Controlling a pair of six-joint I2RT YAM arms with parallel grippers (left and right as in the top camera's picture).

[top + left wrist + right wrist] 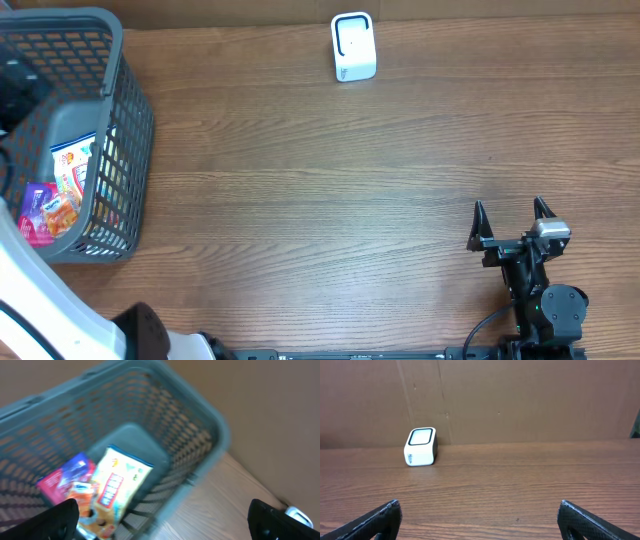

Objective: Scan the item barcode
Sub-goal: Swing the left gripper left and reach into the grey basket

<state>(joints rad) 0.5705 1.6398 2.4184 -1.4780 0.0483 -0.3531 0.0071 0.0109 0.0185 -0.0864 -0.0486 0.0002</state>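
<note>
Pick-up stage: the open left gripper (165, 521) hovers over a grey plastic mesh basket (132, 130) at upper left and must descend onto the yellow snack packet (118, 488); right gripper (509, 214) open, idle.

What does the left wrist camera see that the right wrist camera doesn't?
Only the left wrist view shows the grey basket holding a yellow snack packet and a pink packet. Both wrist views show the white barcode scanner. Both show the wooden table and a brown wall behind it.
</note>
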